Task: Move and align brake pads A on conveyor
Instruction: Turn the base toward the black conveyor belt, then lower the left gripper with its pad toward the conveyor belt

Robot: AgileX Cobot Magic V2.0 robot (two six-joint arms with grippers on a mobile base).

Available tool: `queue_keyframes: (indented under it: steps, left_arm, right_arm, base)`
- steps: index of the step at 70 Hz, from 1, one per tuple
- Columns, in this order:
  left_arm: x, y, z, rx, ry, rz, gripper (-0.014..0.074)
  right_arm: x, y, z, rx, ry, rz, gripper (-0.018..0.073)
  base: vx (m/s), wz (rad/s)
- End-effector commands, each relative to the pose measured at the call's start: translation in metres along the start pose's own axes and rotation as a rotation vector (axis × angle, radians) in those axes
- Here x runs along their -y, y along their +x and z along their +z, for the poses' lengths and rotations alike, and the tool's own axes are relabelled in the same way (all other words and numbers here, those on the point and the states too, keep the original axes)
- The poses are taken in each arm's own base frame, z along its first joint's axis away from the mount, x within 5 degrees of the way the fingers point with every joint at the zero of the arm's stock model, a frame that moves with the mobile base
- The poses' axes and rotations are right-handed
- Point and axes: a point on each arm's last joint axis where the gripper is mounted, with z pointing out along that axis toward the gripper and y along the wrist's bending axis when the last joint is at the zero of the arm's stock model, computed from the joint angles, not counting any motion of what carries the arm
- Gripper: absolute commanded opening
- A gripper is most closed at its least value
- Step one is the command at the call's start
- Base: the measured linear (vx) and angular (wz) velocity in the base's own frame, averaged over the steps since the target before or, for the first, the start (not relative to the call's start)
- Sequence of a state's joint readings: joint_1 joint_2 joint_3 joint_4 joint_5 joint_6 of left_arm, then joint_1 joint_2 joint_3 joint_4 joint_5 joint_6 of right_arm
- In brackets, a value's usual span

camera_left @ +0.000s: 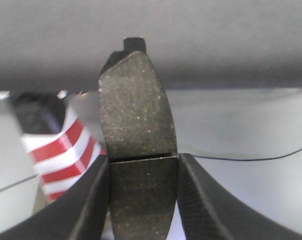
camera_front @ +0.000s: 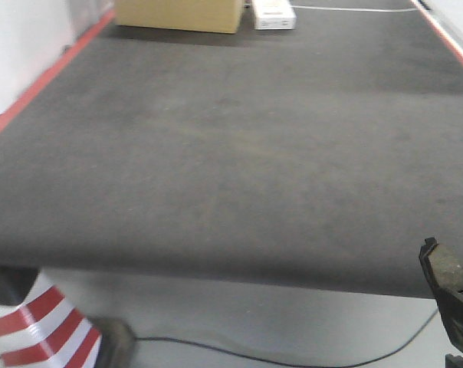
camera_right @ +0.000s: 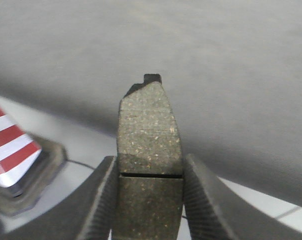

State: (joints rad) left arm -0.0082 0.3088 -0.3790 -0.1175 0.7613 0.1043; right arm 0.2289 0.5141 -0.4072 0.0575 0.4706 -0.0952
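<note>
Your left pincer (camera_left: 143, 159) and right pincer (camera_right: 150, 159) each clamp a dark grey curved brake pad (camera_left: 136, 110), pointing lengthwise toward the far charcoal woven belt (camera_front: 231, 153).

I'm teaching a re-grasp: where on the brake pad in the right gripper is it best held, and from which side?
Pinch the brake pad across its narrow width, on the two long edges at the groove. Come in from one end, along its length, as the right gripper does now: those edges run nearly parallel there, so the fingers seat flat.
</note>
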Motion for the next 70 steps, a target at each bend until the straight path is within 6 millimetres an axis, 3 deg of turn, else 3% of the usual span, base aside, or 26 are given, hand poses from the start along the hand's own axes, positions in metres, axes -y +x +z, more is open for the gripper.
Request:
queue_keyframes:
  steps: [1, 70]
  left_arm:
    - [0.0006, -0.015, -0.0052, 0.107, 0.005, -0.008, 0.0157]
    - [0.0006, -0.015, -0.0052, 0.107, 0.005, -0.008, 0.0157]
  right_arm:
    - [0.0014, -0.0174, -0.0048, 0.118, 0.013, -0.013, 0.01]
    - [0.0014, -0.0174, -0.0048, 0.118, 0.013, -0.013, 0.01]
  base:
    - [0.17, -0.4]
    - [0.22, -0.13]
